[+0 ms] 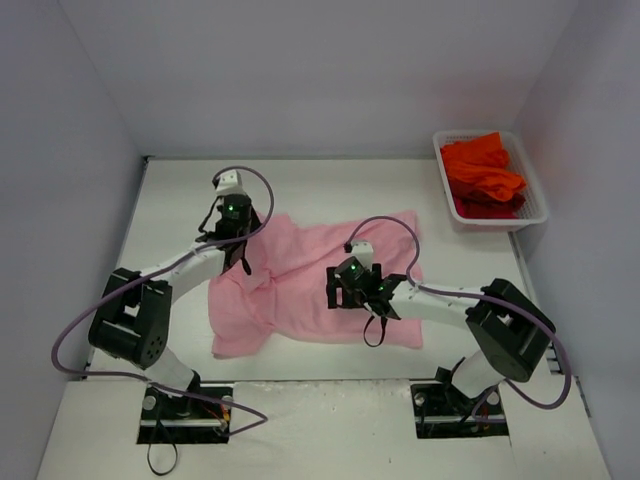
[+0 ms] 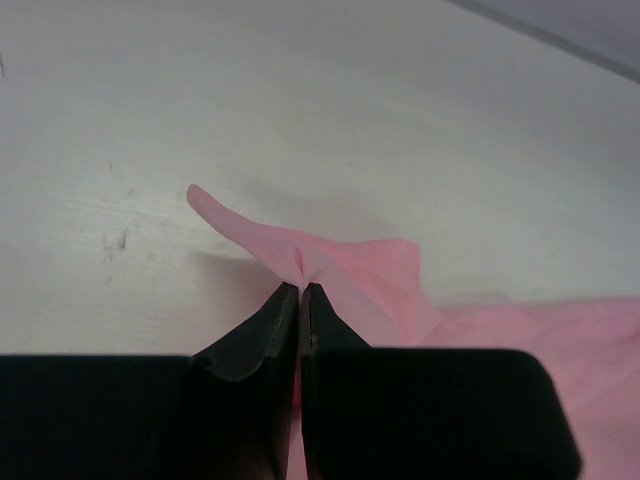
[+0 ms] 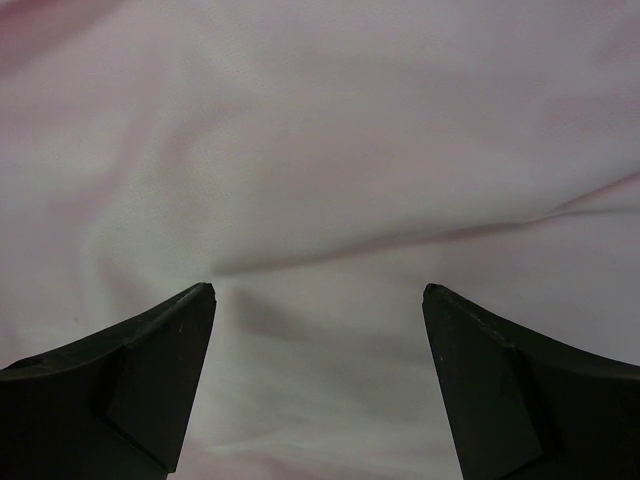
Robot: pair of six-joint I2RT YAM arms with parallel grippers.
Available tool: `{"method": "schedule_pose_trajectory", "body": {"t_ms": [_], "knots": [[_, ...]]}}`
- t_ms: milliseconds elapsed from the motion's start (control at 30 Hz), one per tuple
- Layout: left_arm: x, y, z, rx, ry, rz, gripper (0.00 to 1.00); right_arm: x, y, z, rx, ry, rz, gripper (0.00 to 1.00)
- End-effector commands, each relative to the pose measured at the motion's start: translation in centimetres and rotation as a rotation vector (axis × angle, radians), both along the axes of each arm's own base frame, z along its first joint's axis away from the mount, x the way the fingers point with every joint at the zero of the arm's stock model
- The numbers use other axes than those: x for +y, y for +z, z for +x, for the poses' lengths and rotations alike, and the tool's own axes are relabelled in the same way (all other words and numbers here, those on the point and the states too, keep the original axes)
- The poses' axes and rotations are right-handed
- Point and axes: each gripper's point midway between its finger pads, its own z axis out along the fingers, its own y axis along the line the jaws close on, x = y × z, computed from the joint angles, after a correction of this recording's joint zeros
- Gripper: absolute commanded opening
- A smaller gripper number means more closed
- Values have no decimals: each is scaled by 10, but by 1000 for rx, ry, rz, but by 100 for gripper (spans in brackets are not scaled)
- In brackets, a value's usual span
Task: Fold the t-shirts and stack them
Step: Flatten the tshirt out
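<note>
Pink t-shirt lies rumpled on table. Left gripper pressed together, pinching shirt's left edge. Right gripper spread wide above cloth. Orange t-shirts heaped in basket, far right.

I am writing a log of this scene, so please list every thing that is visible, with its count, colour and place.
pink shirt: one, light pink, spread rumpled on the middle of the table
orange shirts: count unclear, orange-red, heaped in the basket
basket: one, white, far right of the table
table: one, white, under everything
left pincer: one, black, shut on a pinch of the pink shirt at its far left edge
right pincer: one, black, open, close above the pink shirt
</note>
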Motion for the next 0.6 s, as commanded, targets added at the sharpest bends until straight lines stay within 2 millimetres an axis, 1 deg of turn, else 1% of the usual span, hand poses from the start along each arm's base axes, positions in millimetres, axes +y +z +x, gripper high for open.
{"method": "schedule_pose_trajectory", "body": {"t_ms": [0,33,200,233,267,367,433,467,533,567], "knots": [[4,72,37,-195,7,-32,0,2,21,9,-70,-31,32,82],[6,80,40,-214,10,-29,0,2,22,10,-72,-31,34,82],[19,94,56,-254,9,-26,0,3,28,11,-82,-31,43,82],[19,95,59,-256,-4,-34,0,3,30,12,-89,-35,44,82],[25,95,63,-262,3,-40,0,2,31,13,-90,-36,42,82],[30,92,68,-277,-9,-41,0,0,36,15,-107,-49,41,82],[30,90,70,-285,-22,-44,0,-3,43,16,-121,-65,48,82],[27,90,72,-295,-46,-56,0,-6,45,17,-132,-77,46,82],[29,84,71,-292,-51,-72,0,-8,54,20,-156,-95,61,82],[26,87,71,-307,-66,-89,0,-11,58,22,-173,-110,58,82]]}}
